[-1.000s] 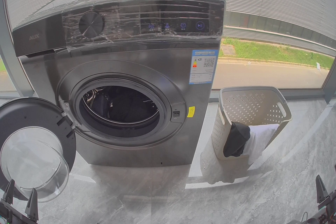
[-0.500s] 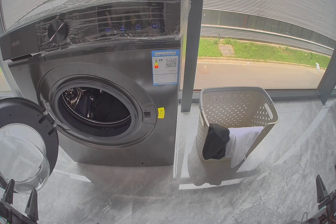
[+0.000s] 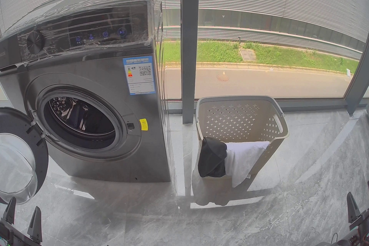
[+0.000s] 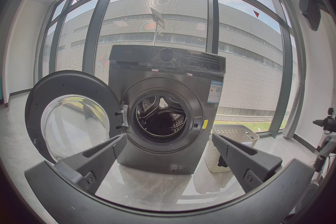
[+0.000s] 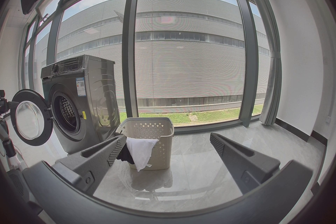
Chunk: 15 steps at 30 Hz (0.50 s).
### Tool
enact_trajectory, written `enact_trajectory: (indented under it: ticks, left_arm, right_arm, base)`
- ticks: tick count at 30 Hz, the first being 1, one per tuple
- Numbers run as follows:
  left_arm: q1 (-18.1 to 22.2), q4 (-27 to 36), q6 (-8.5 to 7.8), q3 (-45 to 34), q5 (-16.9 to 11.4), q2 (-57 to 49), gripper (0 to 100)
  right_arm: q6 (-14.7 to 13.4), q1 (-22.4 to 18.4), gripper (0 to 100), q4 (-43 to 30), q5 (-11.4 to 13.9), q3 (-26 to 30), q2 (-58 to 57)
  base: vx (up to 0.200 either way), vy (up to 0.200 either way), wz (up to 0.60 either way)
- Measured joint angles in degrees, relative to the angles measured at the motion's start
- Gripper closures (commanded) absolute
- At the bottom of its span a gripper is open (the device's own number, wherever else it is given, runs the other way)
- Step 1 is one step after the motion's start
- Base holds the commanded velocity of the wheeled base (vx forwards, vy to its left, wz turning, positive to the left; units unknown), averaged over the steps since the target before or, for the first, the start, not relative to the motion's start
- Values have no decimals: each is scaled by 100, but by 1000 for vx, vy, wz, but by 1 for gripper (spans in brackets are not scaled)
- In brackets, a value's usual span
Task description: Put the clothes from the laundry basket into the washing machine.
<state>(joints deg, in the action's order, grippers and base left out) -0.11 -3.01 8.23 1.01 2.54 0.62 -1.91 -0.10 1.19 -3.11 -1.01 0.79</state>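
Left tool [image 4: 169,140] sits with its jaws spread wide, out in front of the washing machine [image 3: 96,104], looking straight at the drum opening [image 4: 160,119]. Right tool [image 5: 167,142] is spread wide too, off to the right of the washing machine, facing the laundry basket [image 3: 246,112]. And the door [image 3: 19,158] is swung fully open on the left of the washing machine, its glass bowl facing outward. Inside the drum something dark lies toward the back, too dim to name. On to the clothes: 2 pieces hang over the basket's front rim, a black garment [image 3: 211,156] on the side nearer the washing machine and a white garment [image 3: 242,160] touching it on the far side. The basket stands upright on the grey floor [image 3: 269,212], just beside the right flank of the washing machine, and a window pillar [image 3: 190,27] rises behind the gap between them. Both tools are well apart from the clothes.
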Motion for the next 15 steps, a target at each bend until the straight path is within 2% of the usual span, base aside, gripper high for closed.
enact_trajectory:
  ticks: [7,15]
  left_arm:
    - [1,50,2,0,9,4,0]
    - [1,61,0,0,9,9,0]
  right_arm:
    - [4,0,0,0,0,2,2]
    - [4,-1,0,0,5,2,5]
  base:
    - [0,0,0]
    - [200,0,0]
